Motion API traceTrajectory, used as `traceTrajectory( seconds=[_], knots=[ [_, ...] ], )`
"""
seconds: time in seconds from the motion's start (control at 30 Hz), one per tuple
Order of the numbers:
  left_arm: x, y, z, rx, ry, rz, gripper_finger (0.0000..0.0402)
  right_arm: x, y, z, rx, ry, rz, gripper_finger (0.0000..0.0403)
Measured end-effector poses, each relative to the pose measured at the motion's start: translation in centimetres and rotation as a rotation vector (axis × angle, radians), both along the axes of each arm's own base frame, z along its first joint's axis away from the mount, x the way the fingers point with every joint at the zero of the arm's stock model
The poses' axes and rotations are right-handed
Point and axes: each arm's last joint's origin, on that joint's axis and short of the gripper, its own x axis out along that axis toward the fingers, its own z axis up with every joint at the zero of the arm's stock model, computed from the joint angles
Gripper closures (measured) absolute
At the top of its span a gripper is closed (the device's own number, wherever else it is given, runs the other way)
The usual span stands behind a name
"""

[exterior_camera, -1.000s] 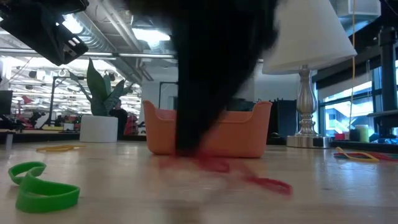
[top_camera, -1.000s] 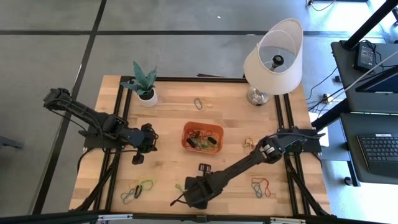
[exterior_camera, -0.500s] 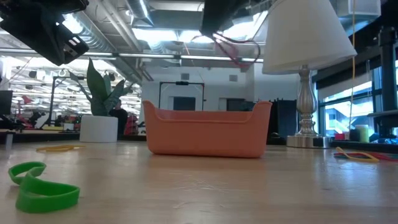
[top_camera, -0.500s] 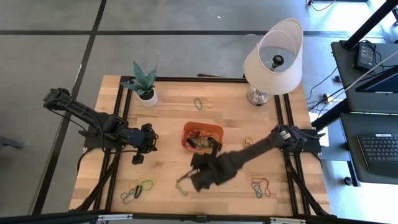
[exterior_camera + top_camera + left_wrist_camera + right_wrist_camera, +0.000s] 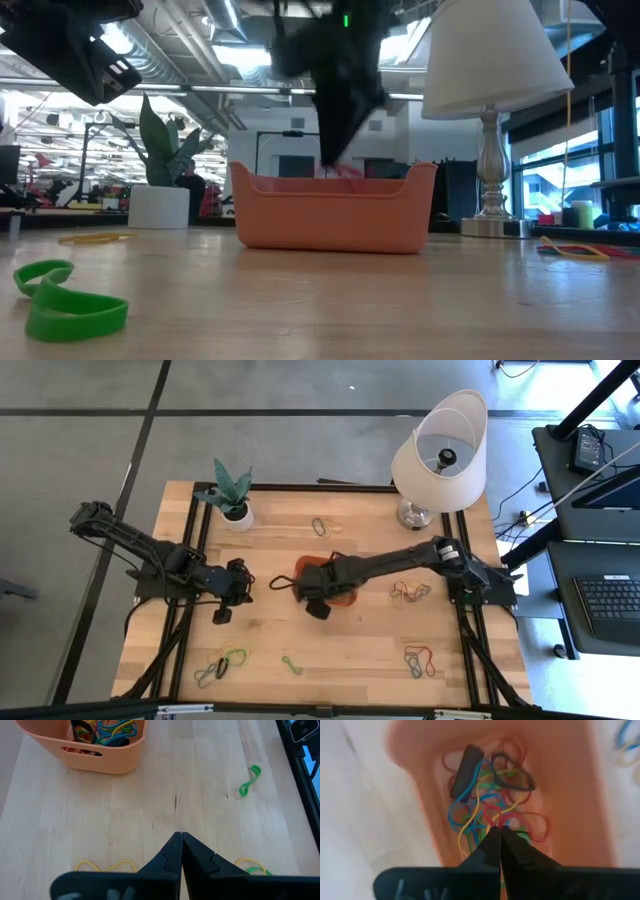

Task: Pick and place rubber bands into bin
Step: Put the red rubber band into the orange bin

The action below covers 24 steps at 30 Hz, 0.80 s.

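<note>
The orange bin [image 5: 343, 599] [image 5: 330, 215] stands mid-table with several coloured rubber bands [image 5: 485, 790] [image 5: 107, 727] lying in it. My right gripper [image 5: 318, 596] [image 5: 330, 160] [image 5: 497, 834] hangs over the bin, shut on a red rubber band [image 5: 346, 171]. My left gripper [image 5: 243, 588] [image 5: 180, 839] waits shut above the table left of the bin, holding nothing. More rubber bands lie flat on the wood: green ones [image 5: 222, 665] [image 5: 291, 663] near the front edge, red and blue ones [image 5: 420, 660] at the front right, yellow ones [image 5: 408, 592] right of the bin. My right gripper pinches the red rubber band between its two fingertips, coming from above and pointing steeply down. The band's loop [image 5: 346, 171] hangs slack below the tips, clear of the table, just above the bin's rim. Blur hides the exact spot of contact in the wrist view.
A lamp with a white shade [image 5: 440, 450] [image 5: 490, 120] stands at the far right and a potted plant [image 5: 235, 508] at the far left. Another band [image 5: 320, 527] lies behind the bin. Thick green bands [image 5: 60, 300] lie near the low camera.
My right gripper, shut all along, has risen from the table near its front edge and swung toward the far edge until it is over the bin. The red rubber band came up off the wood with it and now hangs above the bin.
</note>
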Motion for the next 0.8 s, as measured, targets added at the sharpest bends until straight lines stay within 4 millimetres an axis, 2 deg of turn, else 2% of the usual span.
traceTrajectory(
  seconds=[0.13,0.27,0.63,0.8],
  knots=[
    [0.0,0.0,0.0,-0.01,0.003,0.012,0.0398,-0.3,-1.2,-3.2,0.033,0.017,-0.074,0.0403],
    [0.0,0.0,0.0,-0.009,0.002,0.013,0.0398,-0.7,-1.7,-4.9,0.061,0.019,-0.15,0.0392],
    [0.0,0.1,0.0,0.018,-0.009,0.034,0.0398,-0.7,-2.3,-5.1,0.07,0.013,-0.197,0.0303],
    [0.0,0.1,0.0,0.016,-0.008,0.026,0.0398,-0.3,-2.2,-4.3,0.075,-0.015,-0.195,0.0259]
  ],
)
